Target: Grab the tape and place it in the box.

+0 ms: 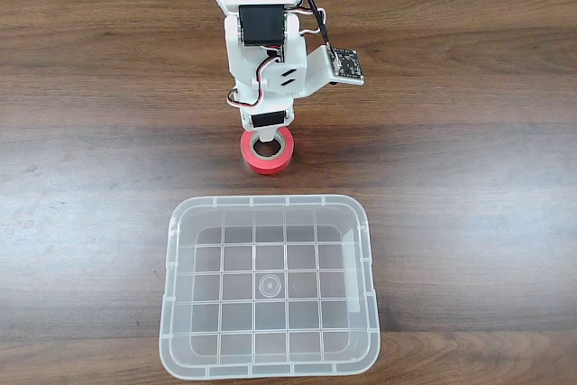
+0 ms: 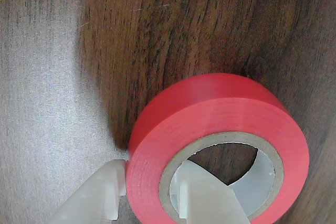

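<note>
Grasp step: gripper (image 1: 267, 143) is straddling the wall of the tape (image 1: 267, 159) on the table (image 1: 108, 132).

In the wrist view one finger is sitting inside the core and the other (image 2: 102, 195) just outside the red band, so the jaws are pinching the tape (image 2: 220, 114) wall or nearly; full squeeze hard to confirm. Tape is lying flat, just beyond the far rim of the box (image 1: 270, 200). Next move likely calls for a firm clamp, a lift, then carrying over the rim.

Bare table (image 1: 469, 178) around box (image 1: 365, 250)
</note>
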